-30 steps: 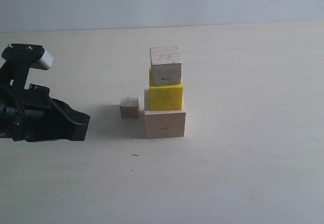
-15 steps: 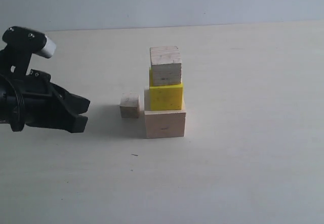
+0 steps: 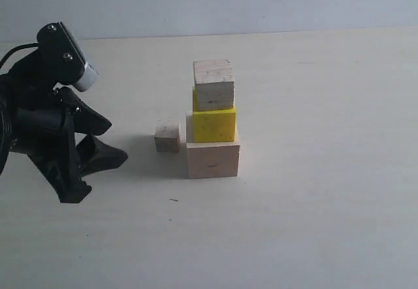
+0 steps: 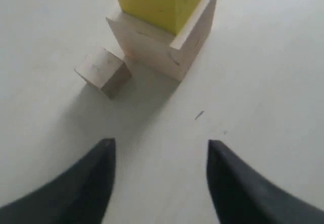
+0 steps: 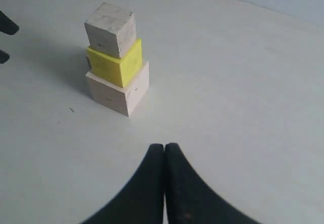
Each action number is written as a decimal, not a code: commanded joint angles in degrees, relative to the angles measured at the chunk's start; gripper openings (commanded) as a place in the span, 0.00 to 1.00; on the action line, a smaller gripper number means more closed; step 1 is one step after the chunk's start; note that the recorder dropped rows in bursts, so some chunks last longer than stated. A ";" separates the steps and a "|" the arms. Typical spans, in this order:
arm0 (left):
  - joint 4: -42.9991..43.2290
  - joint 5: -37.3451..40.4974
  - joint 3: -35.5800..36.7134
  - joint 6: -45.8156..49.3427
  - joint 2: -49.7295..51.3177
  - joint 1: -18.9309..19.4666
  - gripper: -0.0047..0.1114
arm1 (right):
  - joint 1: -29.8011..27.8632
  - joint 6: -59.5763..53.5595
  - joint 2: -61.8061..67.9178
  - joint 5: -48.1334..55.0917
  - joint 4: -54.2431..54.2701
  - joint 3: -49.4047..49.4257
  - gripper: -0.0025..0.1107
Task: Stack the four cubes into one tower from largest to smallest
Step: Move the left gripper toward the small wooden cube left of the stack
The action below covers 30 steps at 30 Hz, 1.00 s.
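Three cubes stand stacked mid-table: a large pale wood cube (image 3: 212, 160) at the bottom, the yellow cube (image 3: 215, 124) on it, and a medium pale cube (image 3: 214, 85) on top. The smallest pale cube (image 3: 167, 136) lies on the table, just left of the stack's base. My left gripper (image 3: 116, 142) hovers open and empty, left of the small cube and pointing toward it. The left wrist view shows the small cube (image 4: 104, 72) ahead of the open gripper (image 4: 161, 143), beside the large cube (image 4: 162, 47). My right gripper (image 5: 164, 145) is shut and empty, well back from the stack (image 5: 115, 64).
The pale tabletop (image 3: 313, 204) stretches around the stack, with a small dark speck (image 3: 173, 200) in front of it. A light wall (image 3: 261, 2) borders the far edge. The left gripper's fingertips (image 5: 6, 28) show at the edge of the right wrist view.
The left gripper's jaws have gone from shut to open, and its wrist has risen and tilted toward the small cube. The right arm has left the exterior view's top corner.
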 commanded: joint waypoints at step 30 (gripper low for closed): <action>0.62 -11.63 -0.29 18.36 2.94 -4.63 0.63 | -0.22 -0.15 -0.26 -16.79 -2.08 0.31 0.02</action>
